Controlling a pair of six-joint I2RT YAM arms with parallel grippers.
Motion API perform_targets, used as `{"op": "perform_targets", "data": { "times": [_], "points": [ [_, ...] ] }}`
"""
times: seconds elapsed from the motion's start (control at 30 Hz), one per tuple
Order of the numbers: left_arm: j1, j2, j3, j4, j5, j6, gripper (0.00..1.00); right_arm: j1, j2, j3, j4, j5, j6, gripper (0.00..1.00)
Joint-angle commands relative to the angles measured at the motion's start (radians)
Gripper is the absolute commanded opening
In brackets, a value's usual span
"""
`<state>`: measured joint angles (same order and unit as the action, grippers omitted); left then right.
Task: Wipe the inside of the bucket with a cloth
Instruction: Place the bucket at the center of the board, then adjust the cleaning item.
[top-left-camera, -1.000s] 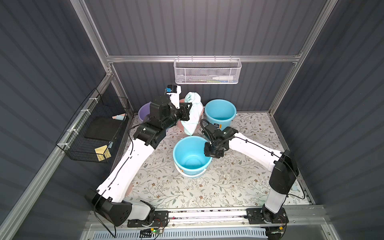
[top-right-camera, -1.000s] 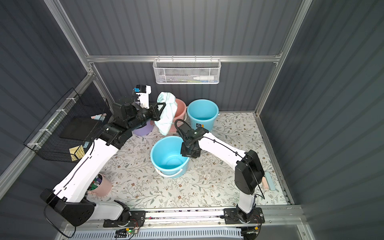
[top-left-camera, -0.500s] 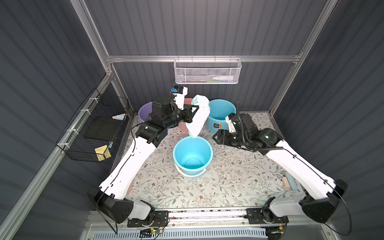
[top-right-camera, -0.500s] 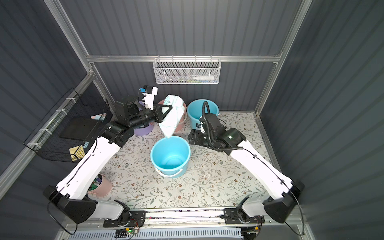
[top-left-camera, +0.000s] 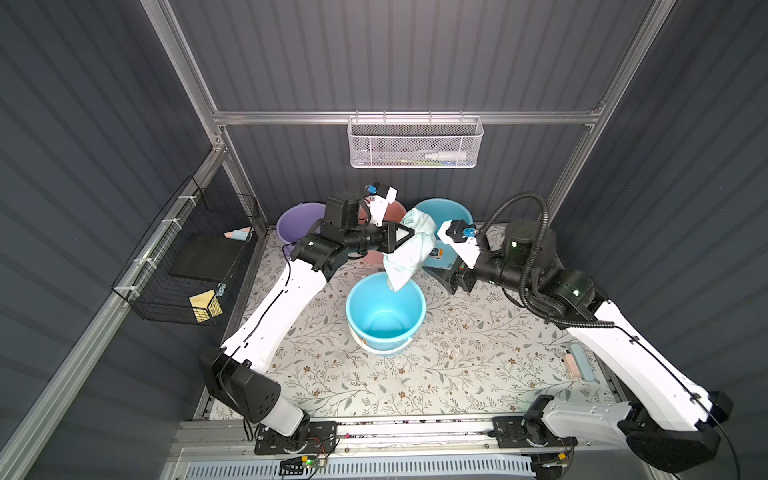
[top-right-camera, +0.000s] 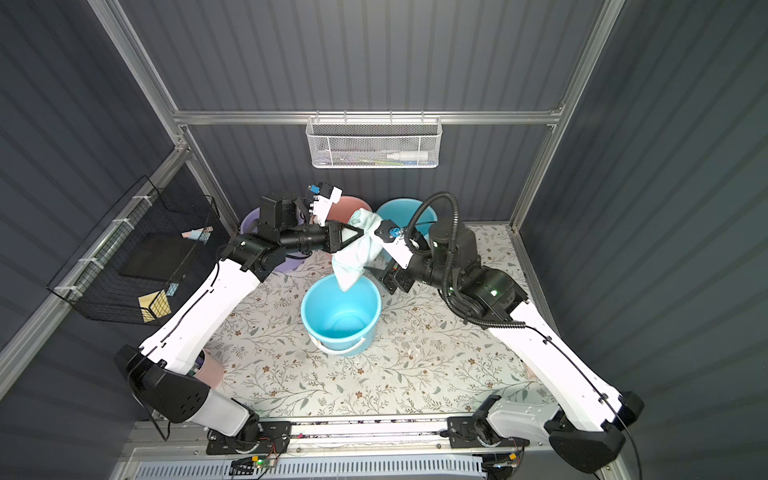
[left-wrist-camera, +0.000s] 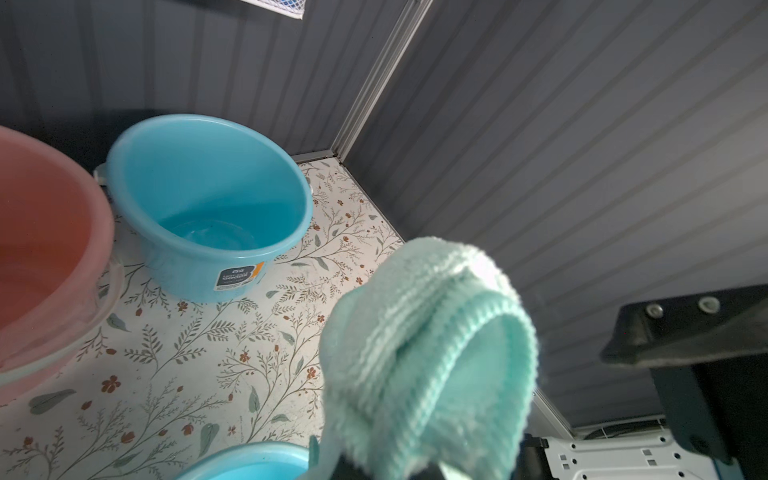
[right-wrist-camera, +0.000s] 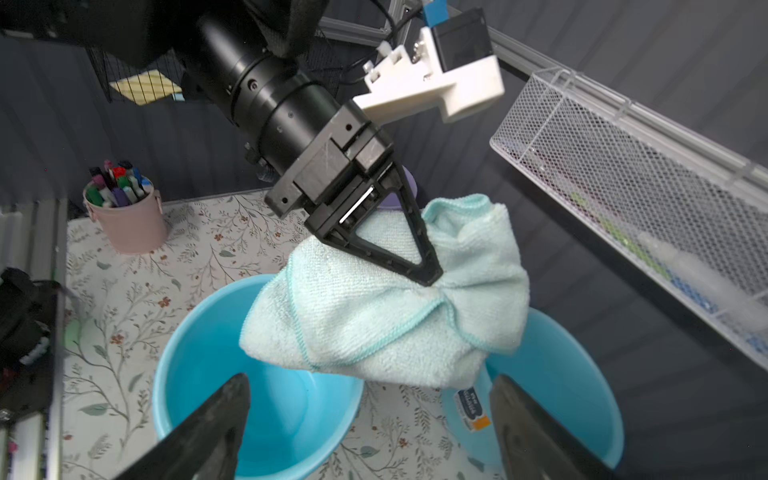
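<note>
We hold the cloth (top-left-camera: 409, 253) bunched in the left gripper (right-wrist-camera: 430, 276), jaws pinched tight on it, above the far rim of the bucket (top-left-camera: 374, 303). Its lower corner hangs just over the bucket's mouth. The right gripper (right-wrist-camera: 370, 380) stands wide and empty just beside the bucket. We judge that wiping has not begun. Next we must close the right gripper on the cloth and let go with the left, passing it over.

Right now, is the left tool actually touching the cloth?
Touching. The right wrist view shows the left tool shut on the cloth, with the fabric's folds gathering where it pinches.
</note>
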<state>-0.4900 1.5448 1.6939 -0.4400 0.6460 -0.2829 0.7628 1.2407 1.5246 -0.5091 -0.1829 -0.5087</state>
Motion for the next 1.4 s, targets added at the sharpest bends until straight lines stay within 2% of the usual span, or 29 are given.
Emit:
{"op": "perform_targets", "data": {
  "times": [0.0, 0.2, 0.3, 0.4, 0.5, 0.57, 0.6, 0.67, 0.73, 0.83, 0.9, 0.93, 1.03, 1.3, 1.37],
  "points": [
    [-0.008, -0.039, 0.027, -0.015, 0.096, 0.030, 0.02, 0.015, 0.056, 0.037, -0.051, 0.020, -0.238, 0.94],
    [-0.022, -0.079, -0.014, 0.022, 0.194, 0.016, 0.03, 0.033, 0.113, 0.048, 0.020, 0.081, -0.218, 0.96],
    [-0.030, -0.096, -0.035, 0.036, 0.231, 0.009, 0.03, 0.045, 0.131, 0.045, 0.039, 0.100, -0.212, 0.91],
    [-0.032, -0.113, -0.046, 0.040, 0.222, -0.002, 0.05, 0.048, 0.128, 0.032, 0.050, 0.099, -0.198, 0.75],
    [-0.032, -0.129, -0.049, 0.042, 0.193, -0.010, 0.08, 0.049, 0.112, 0.014, 0.103, 0.102, -0.177, 0.47],
    [-0.032, -0.136, -0.058, 0.051, 0.205, -0.013, 0.14, 0.049, 0.106, 0.005, 0.115, 0.113, -0.169, 0.30],
    [-0.032, -0.139, -0.060, 0.055, 0.208, -0.014, 0.19, 0.049, 0.106, 0.008, 0.105, 0.113, -0.169, 0.24],
    [-0.032, -0.151, -0.063, 0.057, 0.178, -0.024, 0.43, 0.049, 0.106, 0.015, 0.086, 0.105, -0.167, 0.10],
    [-0.029, -0.167, -0.055, 0.027, 0.091, -0.009, 0.55, 0.050, 0.102, 0.016, 0.074, 0.098, -0.162, 0.01],
    [-0.027, -0.180, -0.020, -0.059, -0.161, 0.000, 0.66, 0.051, 0.096, 0.011, 0.061, 0.091, -0.144, 0.00],
    [-0.027, -0.188, -0.011, -0.109, -0.301, 0.003, 0.68, 0.052, 0.094, 0.011, 0.026, 0.084, -0.129, 0.00],
    [-0.027, -0.193, -0.010, -0.134, -0.406, -0.003, 0.69, 0.053, 0.094, 0.009, 0.013, 0.082, -0.120, 0.00],
    [-0.023, -0.195, -0.018, -0.202, -0.571, -0.020, 0.70, 0.059, 0.093, 0.001, -0.016, 0.082, -0.098, 0.00],
    [-0.013, -0.183, -0.161, -0.343, -0.761, -0.108, 0.65, 0.067, 0.087, -0.035, -0.063, 0.075, -0.042, 0.00],
    [-0.008, -0.181, -0.229, -0.361, -0.772, -0.152, 0.65, 0.072, 0.093, -0.038, -0.072, 0.067, -0.035, 0.00]
  ]
}}
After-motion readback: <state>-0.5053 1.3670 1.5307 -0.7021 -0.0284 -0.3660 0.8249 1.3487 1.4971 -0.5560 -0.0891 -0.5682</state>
